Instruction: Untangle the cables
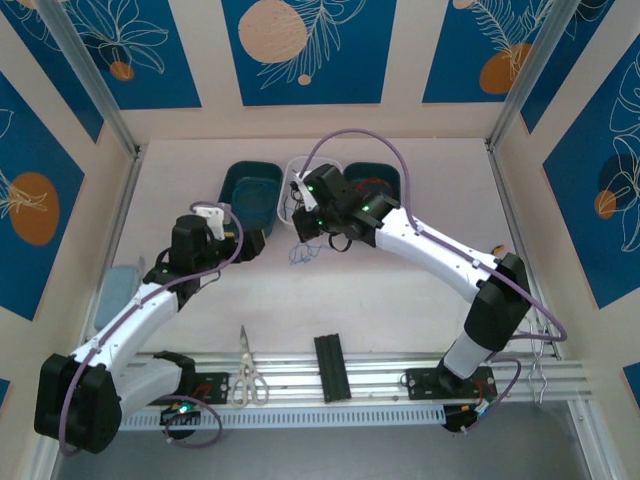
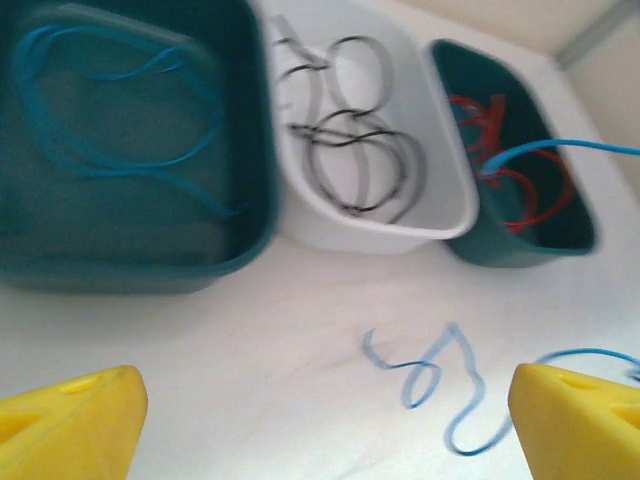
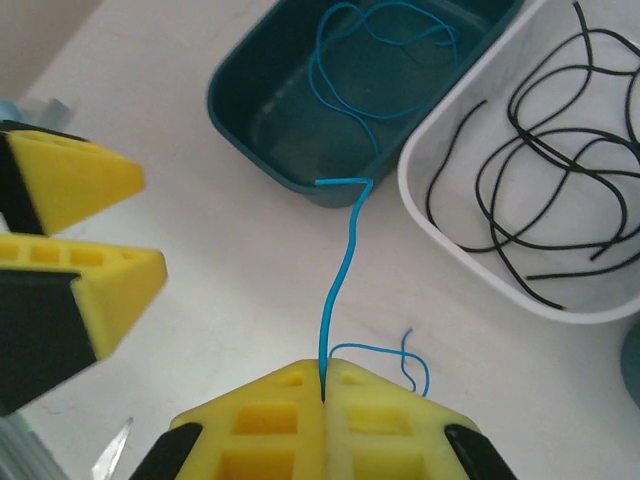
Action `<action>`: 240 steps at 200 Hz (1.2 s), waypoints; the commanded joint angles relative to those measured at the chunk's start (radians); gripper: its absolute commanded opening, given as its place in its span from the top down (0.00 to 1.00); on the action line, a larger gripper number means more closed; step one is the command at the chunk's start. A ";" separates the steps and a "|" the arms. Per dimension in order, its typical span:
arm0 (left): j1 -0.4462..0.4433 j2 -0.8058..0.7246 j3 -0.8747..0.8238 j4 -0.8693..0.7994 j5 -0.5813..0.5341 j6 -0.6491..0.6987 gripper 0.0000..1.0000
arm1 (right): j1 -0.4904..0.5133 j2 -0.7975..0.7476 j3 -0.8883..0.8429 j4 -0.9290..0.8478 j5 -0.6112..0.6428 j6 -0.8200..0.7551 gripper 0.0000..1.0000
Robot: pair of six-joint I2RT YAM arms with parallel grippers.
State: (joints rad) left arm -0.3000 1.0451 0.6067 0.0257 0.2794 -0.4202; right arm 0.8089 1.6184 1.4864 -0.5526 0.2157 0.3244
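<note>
R claw [image 3: 322, 378] tight on blue cable [image 3: 340, 260]; L claw [image 2: 322, 392] wide, just beside.

The two teal trays [image 2: 120, 250] [image 2: 510, 250] and the white tray [image 2: 300, 215] between them look like smooth moulded plastic with a soft sheen. The blue cable [image 3: 340, 265], black cables [image 2: 350, 133] and red cables [image 2: 475, 108] have a thin, smooth, plastic-looking sheath. The fingers [image 3: 270, 410] of the right gripper [image 3: 323, 378] are matt yellow plastic with moulded recesses, backed by black parts. The table [image 2: 250, 350] is a matt white, even surface. The scissors [image 1: 245, 378] have bright metal blades, and the ribbed rail [image 1: 390, 372] looks like brushed metal.
</note>
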 commanded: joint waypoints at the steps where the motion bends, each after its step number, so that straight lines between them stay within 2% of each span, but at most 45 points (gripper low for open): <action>1: -0.027 0.008 -0.015 0.149 0.235 0.072 0.11 | -0.029 -0.058 -0.026 0.062 -0.111 0.039 1.00; 20: -0.072 0.026 -0.008 0.144 0.262 0.146 0.14 | -0.042 -0.080 -0.041 0.084 -0.153 0.056 1.00; 55: -0.185 0.092 -0.003 0.137 0.199 0.266 0.19 | -0.051 -0.113 -0.058 0.100 -0.171 0.071 1.00; 87: -0.240 0.157 -0.014 0.231 0.111 0.258 0.21 | -0.056 -0.139 -0.076 0.113 -0.195 0.087 1.00; 125: -0.288 0.248 -0.002 0.343 0.060 0.237 0.23 | -0.060 -0.171 -0.100 0.141 -0.212 0.109 1.00; 139: -0.296 0.285 0.006 0.365 0.060 0.222 0.32 | -0.065 -0.186 -0.111 0.149 -0.215 0.117 1.00; 172: -0.300 0.302 0.017 0.367 0.008 0.185 0.78 | -0.082 -0.236 -0.149 0.143 -0.188 0.128 1.00; 186: -0.300 0.281 0.016 0.353 -0.046 0.163 0.91 | -0.094 -0.262 -0.175 0.136 -0.175 0.136 1.00; 213: -0.299 0.229 0.026 0.310 -0.123 0.124 1.00 | -0.123 -0.325 -0.237 0.118 -0.141 0.166 0.99; 240: -0.294 0.181 0.057 0.227 -0.194 0.092 1.00 | -0.155 -0.395 -0.315 0.091 -0.112 0.211 0.98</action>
State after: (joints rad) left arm -0.5941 1.2785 0.6136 0.3199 0.1806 -0.2829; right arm 0.6777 1.2903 1.2255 -0.4225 0.0631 0.4816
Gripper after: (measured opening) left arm 0.065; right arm 0.047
